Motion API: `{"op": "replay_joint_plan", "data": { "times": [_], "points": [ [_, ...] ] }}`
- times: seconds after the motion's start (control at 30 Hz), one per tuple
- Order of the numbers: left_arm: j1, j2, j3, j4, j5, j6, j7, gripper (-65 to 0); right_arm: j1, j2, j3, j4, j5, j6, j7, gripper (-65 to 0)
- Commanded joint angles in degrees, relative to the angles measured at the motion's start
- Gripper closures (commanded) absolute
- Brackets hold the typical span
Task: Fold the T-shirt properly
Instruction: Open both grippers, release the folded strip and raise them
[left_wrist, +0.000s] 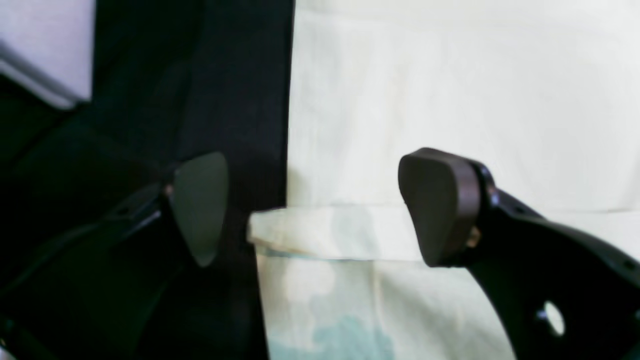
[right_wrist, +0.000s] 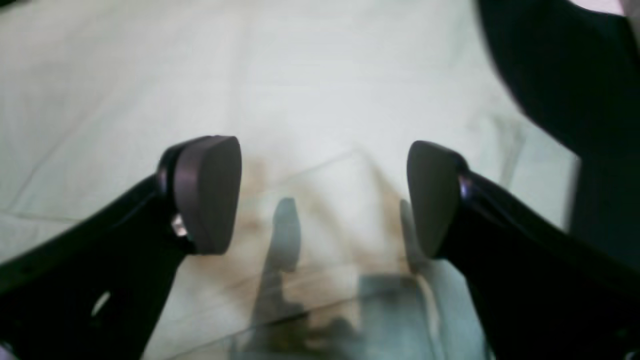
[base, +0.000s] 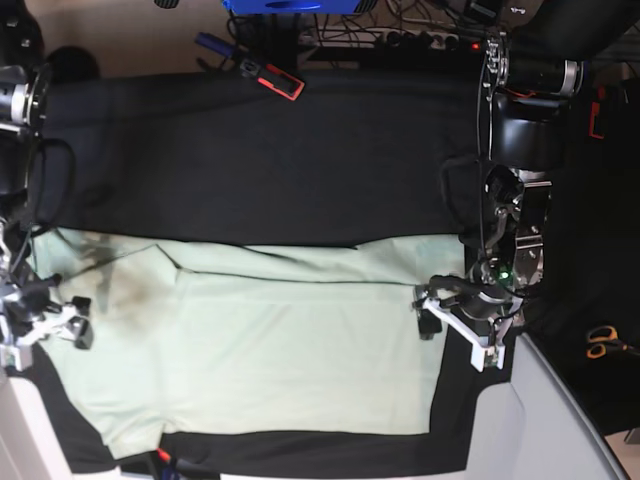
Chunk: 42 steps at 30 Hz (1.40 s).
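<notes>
The T-shirt (base: 280, 340), pale mint-green, lies spread flat across the black table covering (base: 250, 150), with a long crease near its far edge. My left gripper (base: 458, 335) is at the shirt's right edge in the base view. In the left wrist view the left gripper (left_wrist: 320, 210) is open, straddling the cloth's border and a folded hem strip of the T-shirt (left_wrist: 450, 100), with nothing between the pads. My right gripper (base: 45, 335) is at the shirt's left end. In the right wrist view the right gripper (right_wrist: 322, 197) is open just above the T-shirt (right_wrist: 250, 75) and holds nothing.
Orange-handled scissors (base: 600, 342) lie off to the right on the dark surface. A red-and-black tool (base: 272, 78) sits at the table's far edge, with cables behind it. A pale grey surface (base: 560, 420) borders the table's near right corner.
</notes>
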Motion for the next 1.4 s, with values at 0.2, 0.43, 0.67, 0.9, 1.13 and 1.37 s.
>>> {"op": "replay_joint_plan", "data": {
  "times": [0.2, 0.43, 0.67, 0.9, 1.13, 1.37],
  "points": [
    [14.22, 1.73, -11.63, 21.2, -0.4, -0.09, -1.21, -54.9, -12.14, -5.86, 22.16, 20.61, 3.78, 0.35, -9.24, -49.3],
    [26.44, 1.64, -13.13, 25.33, -0.32, -0.09, -1.12, -54.6, -18.64, -11.75, 39.66, 25.27, 11.16, 0.53, -21.81, -49.3],
    [29.87, 4.72, -13.74, 24.98, -5.15, -0.09, -1.12, -25.9, -21.81, -12.98, 39.48, 25.18, 12.04, 0.53, -21.98, -49.3],
    [29.69, 4.81, -13.83, 18.65, -23.88, -0.09, -1.56, -40.1, -23.65, -13.5, 39.39, 25.18, 11.95, 0.7, -21.98, -49.3],
    [24.77, 5.16, -13.92, 11.0, -25.55, -0.09, -1.73, -44.3, -24.71, -13.42, 39.39, 25.18, 11.69, 6.33, -21.98, -49.5],
    [23.27, 6.56, -16.56, 11.53, -25.64, -0.09, -1.82, -44.3, -24.8, -13.06, 39.39, 19.64, 11.6, 6.59, -21.98, -49.5]
  ]
}}
